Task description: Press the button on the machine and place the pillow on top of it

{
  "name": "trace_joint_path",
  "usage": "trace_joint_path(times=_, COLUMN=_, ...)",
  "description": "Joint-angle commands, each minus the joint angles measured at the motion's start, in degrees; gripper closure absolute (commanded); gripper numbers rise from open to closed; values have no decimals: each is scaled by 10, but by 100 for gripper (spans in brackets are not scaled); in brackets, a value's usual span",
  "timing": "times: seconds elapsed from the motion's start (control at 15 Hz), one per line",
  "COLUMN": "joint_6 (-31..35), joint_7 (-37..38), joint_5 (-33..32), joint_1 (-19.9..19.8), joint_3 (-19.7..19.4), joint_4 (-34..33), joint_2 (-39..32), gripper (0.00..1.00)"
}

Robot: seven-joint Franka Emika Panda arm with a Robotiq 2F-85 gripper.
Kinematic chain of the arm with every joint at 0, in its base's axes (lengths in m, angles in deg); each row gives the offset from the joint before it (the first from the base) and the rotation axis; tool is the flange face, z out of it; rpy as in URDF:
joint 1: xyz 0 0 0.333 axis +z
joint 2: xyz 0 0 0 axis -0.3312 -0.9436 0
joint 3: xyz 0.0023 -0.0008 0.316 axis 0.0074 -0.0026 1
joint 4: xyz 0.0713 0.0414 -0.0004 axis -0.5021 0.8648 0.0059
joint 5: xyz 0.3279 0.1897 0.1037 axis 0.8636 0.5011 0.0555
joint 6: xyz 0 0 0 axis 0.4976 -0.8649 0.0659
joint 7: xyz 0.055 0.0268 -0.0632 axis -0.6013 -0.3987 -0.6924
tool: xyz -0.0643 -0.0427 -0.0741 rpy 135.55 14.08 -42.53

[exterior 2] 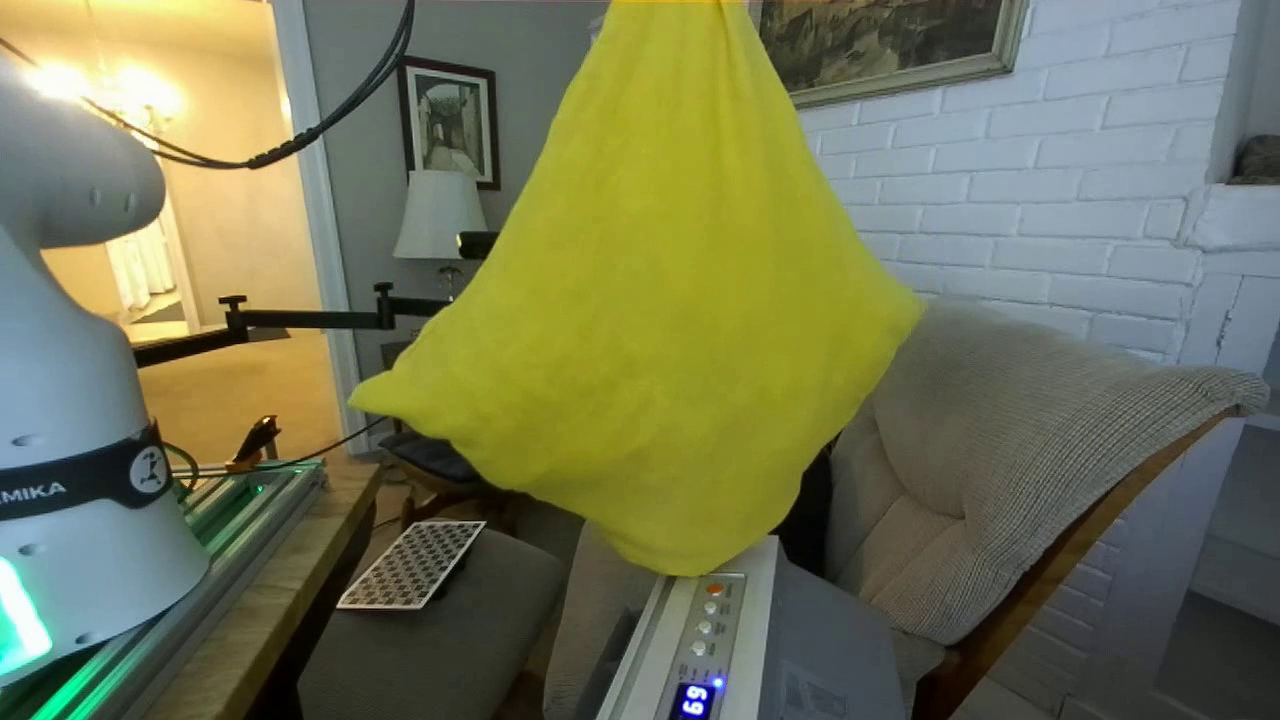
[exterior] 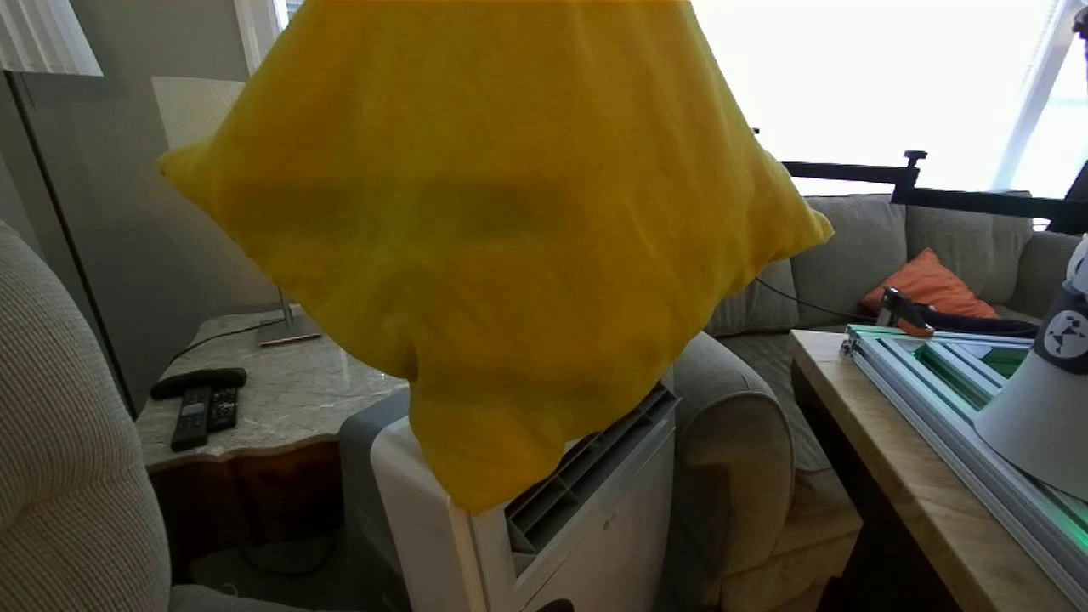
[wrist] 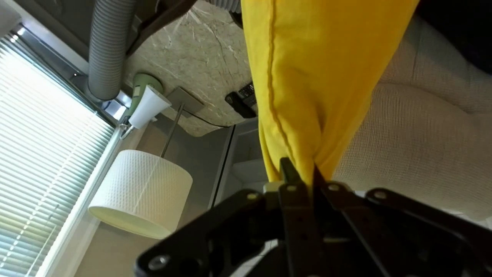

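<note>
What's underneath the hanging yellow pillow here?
The white machine: its vent and control strip partly show, each in an exterior view. The pillow hides some of the machine's top; whether they touch isn't clear.

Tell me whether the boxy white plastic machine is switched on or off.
On: in an exterior view, the boxy white plastic machine shows a lit digital display and a glowing blue indicator light.

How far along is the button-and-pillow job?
Likely done: pressing, since the display on the machine is lit; the press itself isn't shown.
In hand: the claw is shut on the gathered end of the pillow, which hangs over the machine; whether its lowest corner touches is unclear.
Left: rest the pillow on top, then open the claw.
</note>
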Motion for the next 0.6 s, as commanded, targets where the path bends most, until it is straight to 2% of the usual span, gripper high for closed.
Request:
trace_joint_path(times=0.0, joint_6=11, joint_7=-1, joint_5=6, joint_1=-22, joint_3=-19, joint_4=43, joint_2=34, gripper=98)
trace_joint_path(times=0.2, joint_6=46, joint_7=-4, joint_5=14, joint_1=-40, joint_3=-52, joint_4=84, joint_2=43, gripper=98)
trace_joint_path(times=0.53, joint_6=183, joint_7=-2, joint_5=10, joint_1=-92, joint_3=-93, joint_4=145, joint_2=19, gripper=98)
